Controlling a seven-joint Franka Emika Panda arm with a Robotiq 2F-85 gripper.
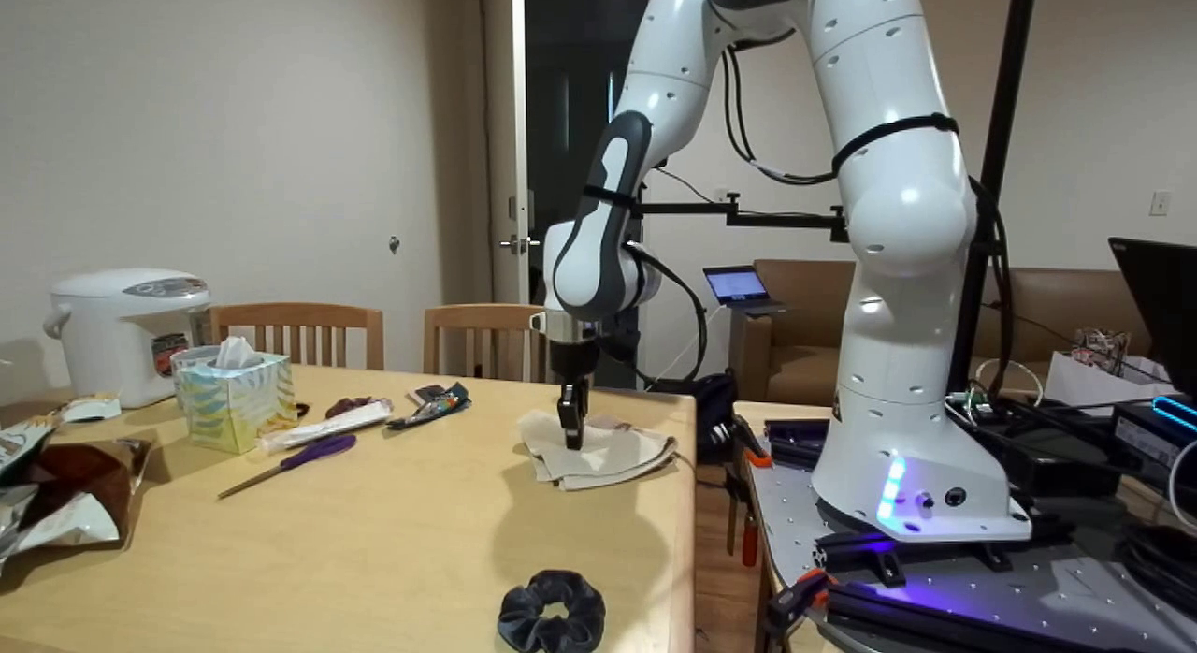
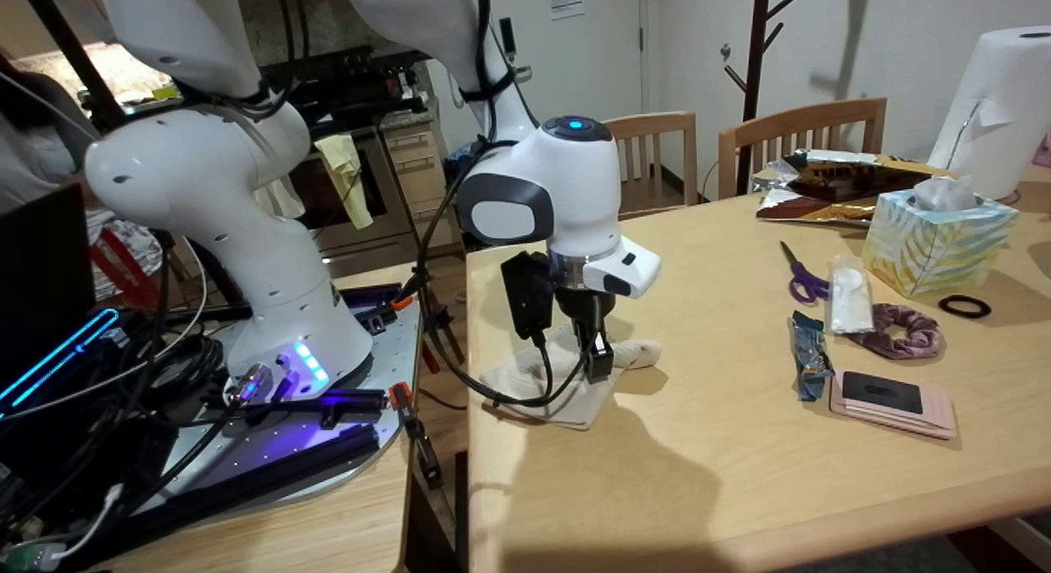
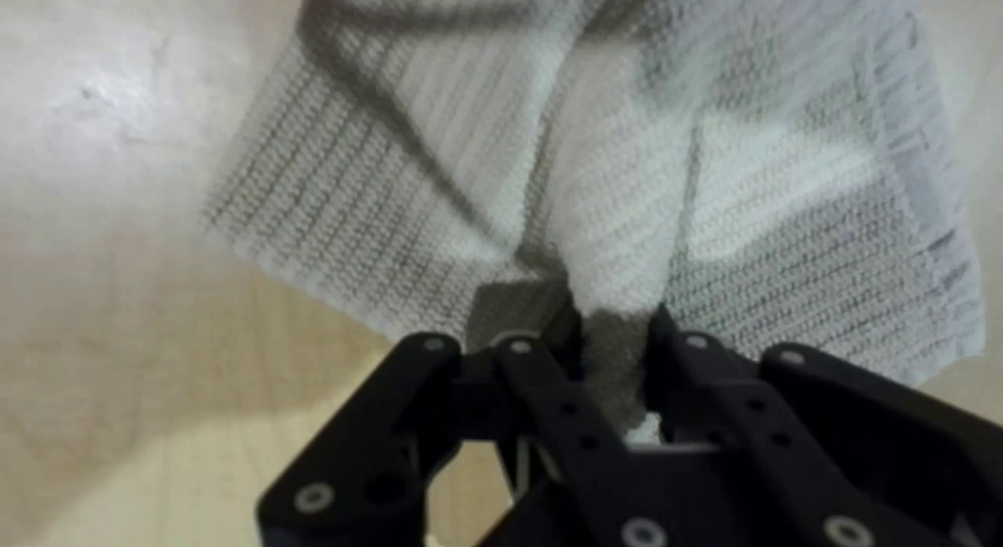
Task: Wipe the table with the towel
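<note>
Smooth light-wood rectangular table (image 1: 374, 541) has the rumpled cream-white cloth towel (image 1: 614, 457) near its three-o'clock edge in an exterior view, black gripper (image 1: 572, 438) with fingers clamped on one fold, so imo a wide six-o'clock swipe could let those loose corners drag the round black fabric scrunchie (image 1: 554, 587) along.

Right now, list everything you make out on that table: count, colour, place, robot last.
Table: one, light wood, foreground
Towel: one, cream, rumpled on table
Scrunchie: one, black, off alone
Tissue box: one, blue and yellow, away from towel
Scissors: one, purple handles, near box
Second scrunchie: one, mauve, near box
Packet: one, white, by that scrunchie
Wrapper: one, bluish, near packet
Wallet: one, pink, beside wrapper
Loop: one, black, beside box
Foil bags: unclear count, brown and silver, near box
Paper roll: one, white, near box
Water dispenser: one, white, near box
Arm: one, white, reaching over table
Gripper: one, black, closed on towel
</note>
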